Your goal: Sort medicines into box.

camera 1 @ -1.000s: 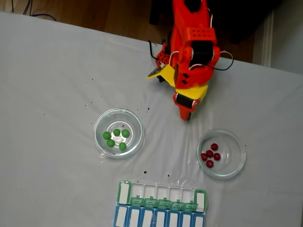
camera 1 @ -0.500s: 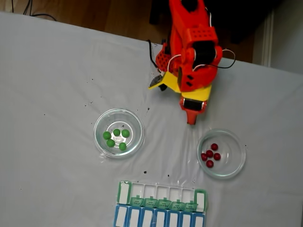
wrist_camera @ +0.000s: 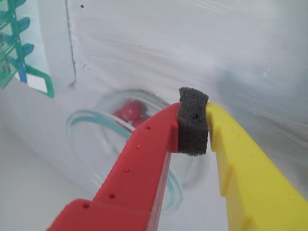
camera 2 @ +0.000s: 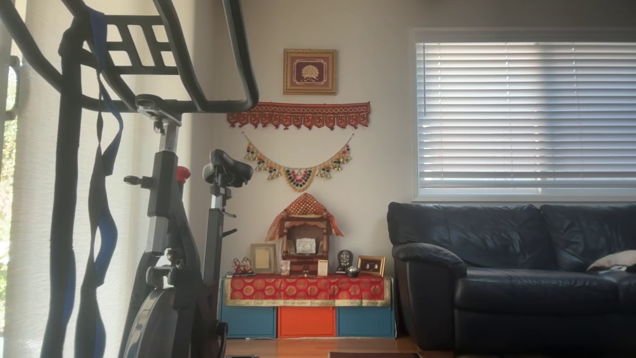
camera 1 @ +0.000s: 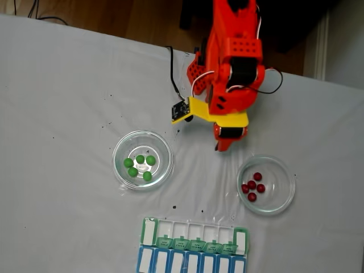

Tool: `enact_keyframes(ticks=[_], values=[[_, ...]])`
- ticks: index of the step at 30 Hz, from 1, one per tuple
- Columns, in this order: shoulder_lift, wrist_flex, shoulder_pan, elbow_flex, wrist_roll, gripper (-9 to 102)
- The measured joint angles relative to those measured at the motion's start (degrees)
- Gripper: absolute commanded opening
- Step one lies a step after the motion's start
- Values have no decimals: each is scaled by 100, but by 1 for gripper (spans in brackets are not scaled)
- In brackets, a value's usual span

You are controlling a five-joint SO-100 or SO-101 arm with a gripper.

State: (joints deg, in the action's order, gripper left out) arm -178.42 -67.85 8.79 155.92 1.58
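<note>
The fingers [wrist_camera: 193,126] are pressed together, with only a dark foam pad [wrist_camera: 193,129] sandwiched at their tips and no ball between them. In the fixed view they hang [camera 1: 223,147] above the tabletop [camera 1: 62,114], at about 10 o'clock from the right dish [camera 1: 280,199].

Five red balls [camera 1: 252,185] lie clustered in that dish; five green balls [camera 1: 139,167] sit in the left dish [camera 1: 120,145]. The box [camera 1: 241,234] lies at about 5 o'clock from the left dish and 8 o'clock from the right one, its five middle lids flipped open and none of the balls in it yet.

The balls look light, hard and glossy, so they will likely roll and squirt out of a pinch that is off centre. A grip straight across a ball's widest part seems best, with the foam giving some friction. The red ones touch each other, so one at the cluster's outer edge is probably easiest to take. The dish wall may block a low, slanted approach.
</note>
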Motion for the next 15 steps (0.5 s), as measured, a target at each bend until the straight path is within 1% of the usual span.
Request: enact_keyframes(ticks=[4,7,11,15], values=[[44,-176,0,-580,290,1],[396,-308,105,-1099,510,1],[1477,-536,352,-2057,791,1],[2628,-738,396,-3050,1257,1]])
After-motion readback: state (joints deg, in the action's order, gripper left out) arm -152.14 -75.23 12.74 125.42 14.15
